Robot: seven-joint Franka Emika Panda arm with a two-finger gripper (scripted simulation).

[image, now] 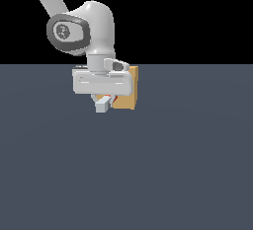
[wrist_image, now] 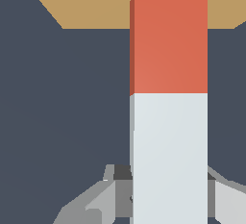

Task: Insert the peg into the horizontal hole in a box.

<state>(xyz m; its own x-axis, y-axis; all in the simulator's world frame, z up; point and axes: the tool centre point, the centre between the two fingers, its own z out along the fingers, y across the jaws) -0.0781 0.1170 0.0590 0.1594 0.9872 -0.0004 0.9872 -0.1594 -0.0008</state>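
We see the gripper (image: 103, 99) clenched on the peg's (wrist_image: 169, 98) white end, orange end reaching the box (image: 127, 100). Hole hidden; we judge slight misalignment could jam the peg against its face.

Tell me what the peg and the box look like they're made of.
The peg looks like smooth matte plastic or painted wood: flat orange-red and pale grey-white halves, no grain or shine. The box looks like plain wood or cardboard: uniform tan, matte. Both are simulator renders, so the material stays open.
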